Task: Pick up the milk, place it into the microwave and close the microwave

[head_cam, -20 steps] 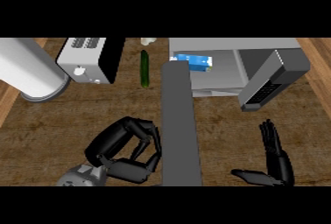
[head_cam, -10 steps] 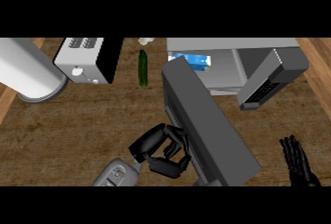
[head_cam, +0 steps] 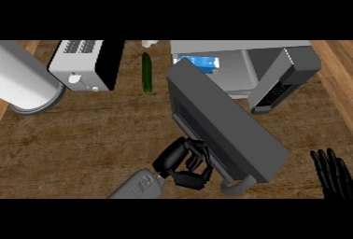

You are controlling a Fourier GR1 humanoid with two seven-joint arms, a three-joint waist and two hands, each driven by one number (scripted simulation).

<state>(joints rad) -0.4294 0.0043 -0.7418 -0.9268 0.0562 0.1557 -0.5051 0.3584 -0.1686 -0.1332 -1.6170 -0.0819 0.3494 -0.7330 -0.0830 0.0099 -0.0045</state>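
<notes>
The door has swung further toward the microwave than a second ago — half shut now, angled across the counter. The left hand presses its outer face with curled fingers, holding nothing. The milk sits inside. The right hand rests spread at the edge — only the closing remains.

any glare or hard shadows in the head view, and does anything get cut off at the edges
Head view: lighting is flat, no glare; only soft shading under the dark grey microwave door and beside the large white cylinder. The cylinder is cut off at the left edge, and the black right hand at the lower right corner. The blue and white milk carton is partly hidden behind the door.
</notes>
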